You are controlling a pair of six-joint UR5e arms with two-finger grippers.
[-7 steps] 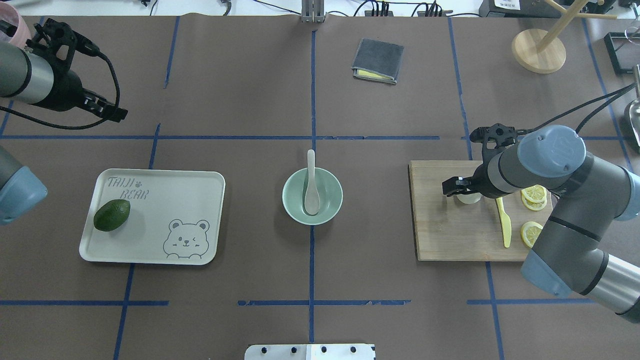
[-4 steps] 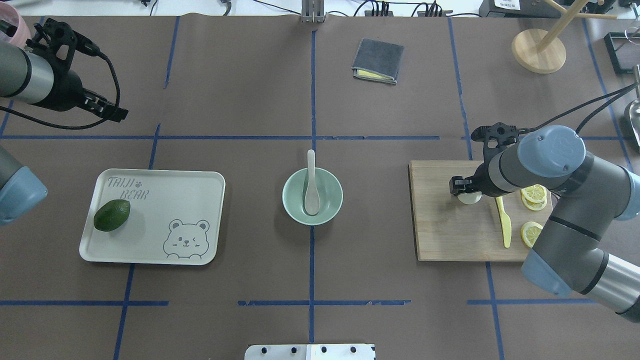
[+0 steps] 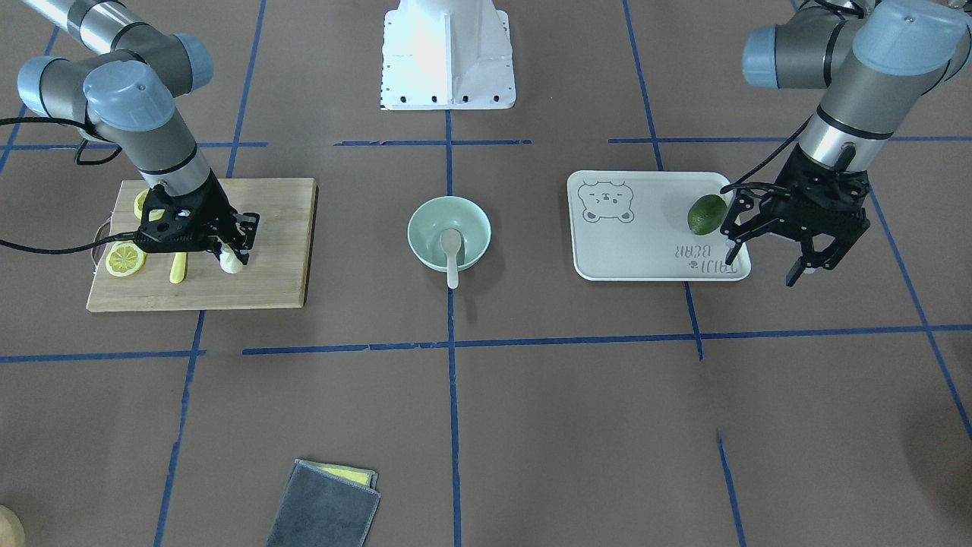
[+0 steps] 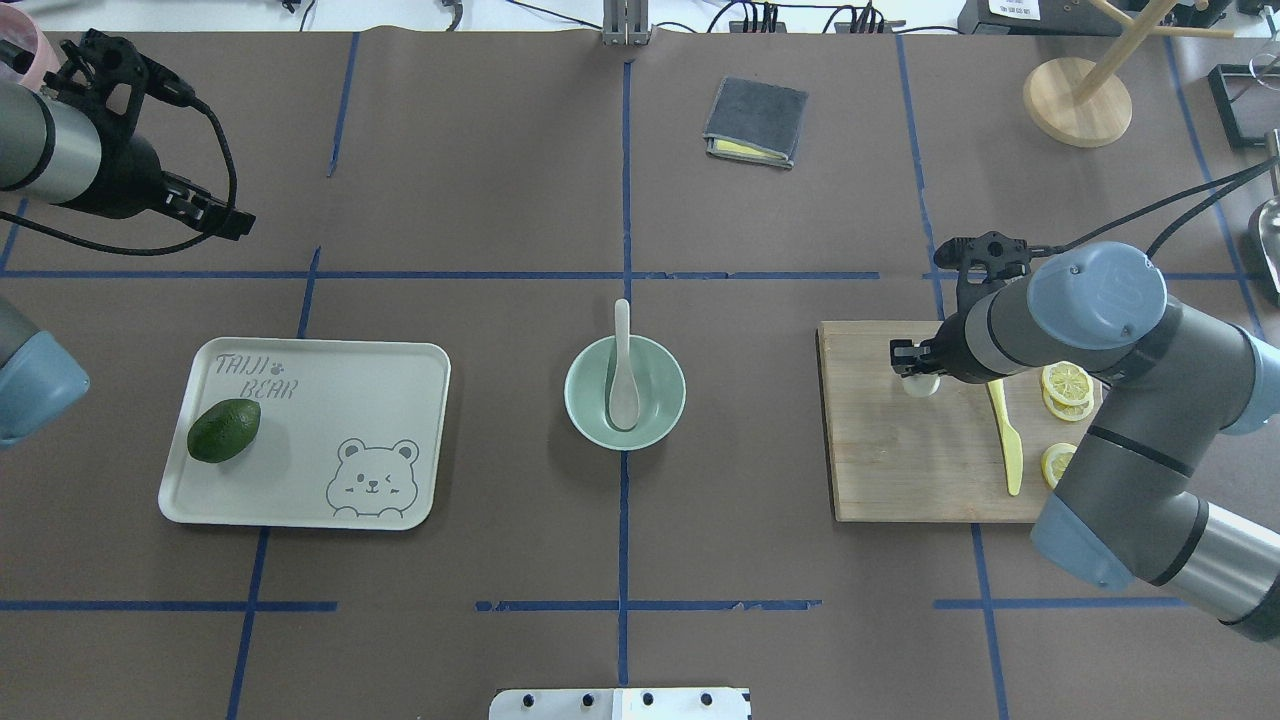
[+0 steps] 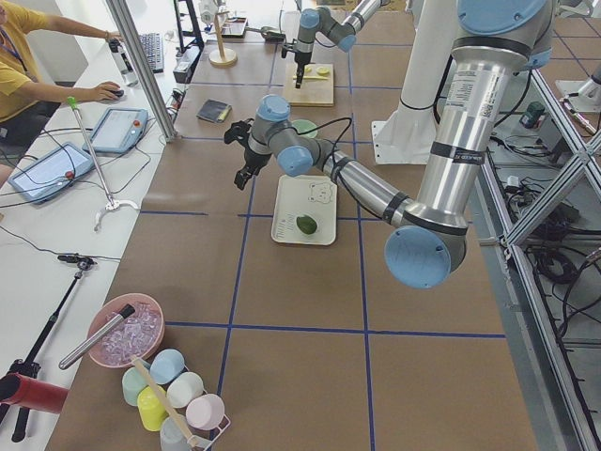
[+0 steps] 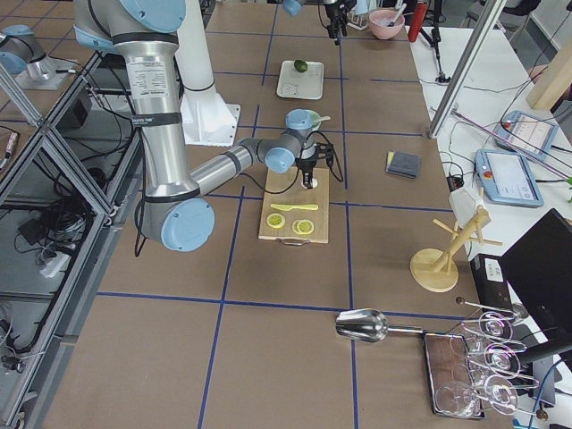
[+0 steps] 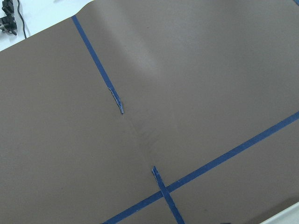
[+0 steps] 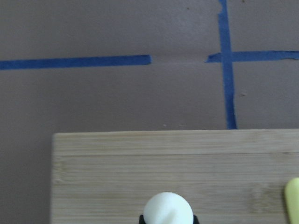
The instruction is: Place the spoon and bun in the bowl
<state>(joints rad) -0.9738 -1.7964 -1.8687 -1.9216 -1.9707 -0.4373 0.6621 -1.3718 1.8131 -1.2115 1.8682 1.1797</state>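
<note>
Right gripper: I am clamping it on the bun at its sides, seemingly just clear of the cutting board, ready for carrying. Spoon: lying in the bowl, handle overhanging the rim, leaving only the bun. Left gripper: I am holding it splayed, empty, beside the tray, out of the way.

Robotics lab — tape-gridded table, seated operator at keyboard.
</note>
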